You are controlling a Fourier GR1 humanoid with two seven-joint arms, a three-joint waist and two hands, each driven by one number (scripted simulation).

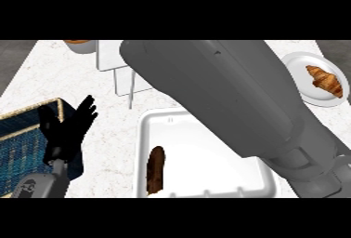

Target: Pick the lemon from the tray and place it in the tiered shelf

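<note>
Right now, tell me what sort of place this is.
Probably a kitchen: a pale speckled counter, a croissant on a white plate, and a white tray.

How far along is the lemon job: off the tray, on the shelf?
Looks done: no lemon shows on the tray, whose visible part holds only a brown item. In hand: the right forearm stretches across the tray toward the tiered shelf; its hand is out of view, so I cannot confirm it carries the lemon. Left: setting the lemon in the shelf, unseen. The left hand rests open at left.
</note>
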